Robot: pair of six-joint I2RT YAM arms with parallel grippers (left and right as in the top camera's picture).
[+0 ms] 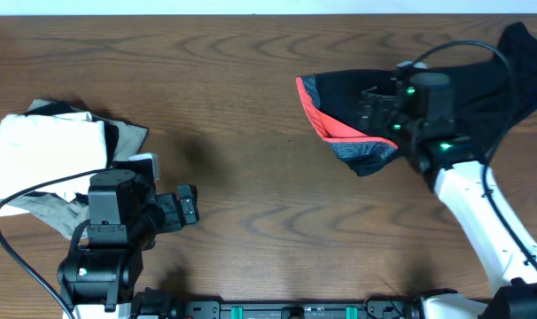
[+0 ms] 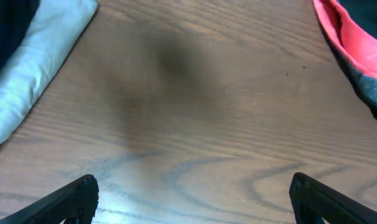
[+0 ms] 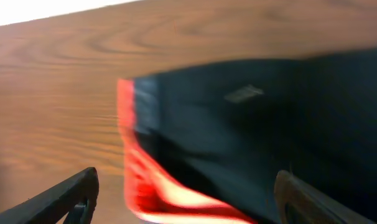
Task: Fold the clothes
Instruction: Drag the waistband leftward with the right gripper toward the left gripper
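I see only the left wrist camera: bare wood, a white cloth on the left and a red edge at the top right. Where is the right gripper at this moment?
Observer: The right gripper hangs above the leggings, close to their coral-red trim.
Operator: Does it hold the cloth?
Observer: No. Its jaws stand wide open and the fabric lies below them, not between them.
Operator: How do the leggings lie as a whole?
Observer: They are bunched in the far right part of the table, with the trim turned toward the left arm's side and one black end reaching the far right corner.
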